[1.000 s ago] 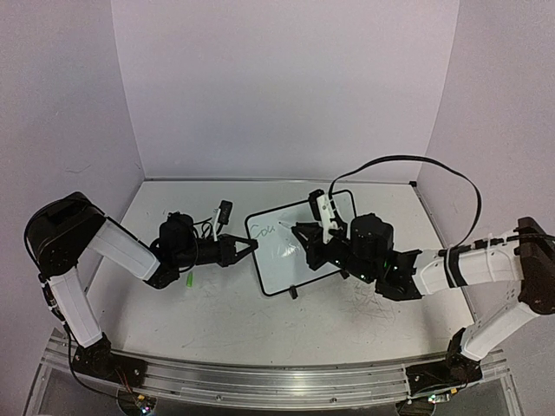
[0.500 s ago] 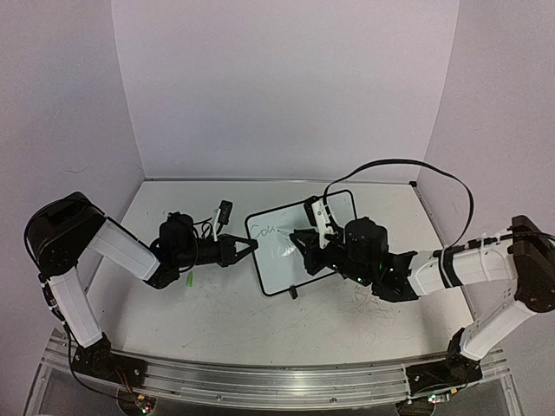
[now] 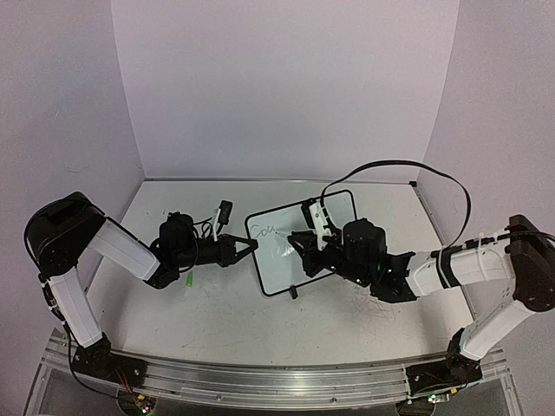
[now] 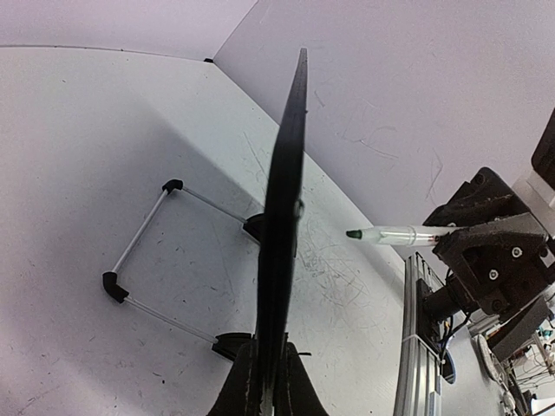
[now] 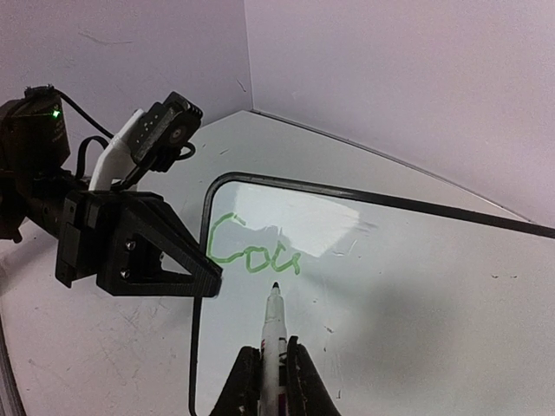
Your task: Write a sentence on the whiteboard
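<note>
The whiteboard [image 3: 334,212] stands tilted mid-table; it also shows face-on in the right wrist view [image 5: 408,286] and edge-on in the left wrist view [image 4: 286,199]. Green letters reading "Cou" [image 5: 251,253] sit at its top left and show faintly in the top view [image 3: 264,230]. My left gripper [image 3: 249,249] is shut on the board's left edge, as the left wrist view [image 4: 267,386] confirms. My right gripper [image 5: 270,373] is shut on a white marker [image 5: 275,325]. The marker's tip is just below the letters, a small gap off the board face [image 4: 355,234].
A green marker cap [image 3: 188,282] lies on the table by the left arm. The board's wire stand [image 4: 143,247] and black foot [image 3: 293,293] rest on the scuffed tabletop. A black cable [image 3: 408,162] loops above the right arm. Walls close in on three sides.
My right arm has shifted a little downward, carrying the marker with it. The left arm and the board have not moved.
</note>
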Motion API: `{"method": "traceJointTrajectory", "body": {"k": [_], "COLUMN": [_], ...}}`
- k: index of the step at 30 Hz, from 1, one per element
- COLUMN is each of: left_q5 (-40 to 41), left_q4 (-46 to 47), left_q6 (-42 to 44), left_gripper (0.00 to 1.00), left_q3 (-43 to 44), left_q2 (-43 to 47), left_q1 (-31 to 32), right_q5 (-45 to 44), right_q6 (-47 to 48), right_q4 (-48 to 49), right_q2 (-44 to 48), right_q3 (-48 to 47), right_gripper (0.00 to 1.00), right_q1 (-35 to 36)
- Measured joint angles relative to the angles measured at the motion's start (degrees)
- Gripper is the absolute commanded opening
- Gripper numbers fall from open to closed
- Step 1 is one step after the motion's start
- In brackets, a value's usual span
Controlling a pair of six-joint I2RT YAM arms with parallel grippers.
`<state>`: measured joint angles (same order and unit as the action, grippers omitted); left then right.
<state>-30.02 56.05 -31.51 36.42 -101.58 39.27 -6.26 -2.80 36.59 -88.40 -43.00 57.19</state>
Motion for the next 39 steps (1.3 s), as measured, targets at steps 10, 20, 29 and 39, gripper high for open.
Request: {"method": "traceJointTrajectory", "body": {"k": [10, 20, 29, 39], "left_q5": [-0.02, -0.02, -0.02, -0.02], "left_q4": [0.00, 0.00, 0.00, 0.00], "left_q6": [0.02, 0.07, 0.17, 0.20], "left_gripper": [0.00, 0.00, 0.00, 0.00], "left_q3": [0.00, 0.00, 0.00, 0.00], "left_q2": [0.00, 0.00, -0.02, -0.02], "left_q1": [0.00, 0.00, 0.00, 0.00], "right_q5": [-2.84, -4.61, -5.72, -6.12], "right_q6": [0.10, 1.10, 1.52, 1.56], "right_q4": [0.19, 2.38, 2.63, 3.03], "right_q2": [-2.62, -4.36, -5.29, -5.54], "right_q3": [-1.48, -3.51, -3.61, -4.09], "right_gripper": [0.00, 0.00, 0.00, 0.00], "right_q1": [0.00, 0.02, 0.02, 0.02]}}
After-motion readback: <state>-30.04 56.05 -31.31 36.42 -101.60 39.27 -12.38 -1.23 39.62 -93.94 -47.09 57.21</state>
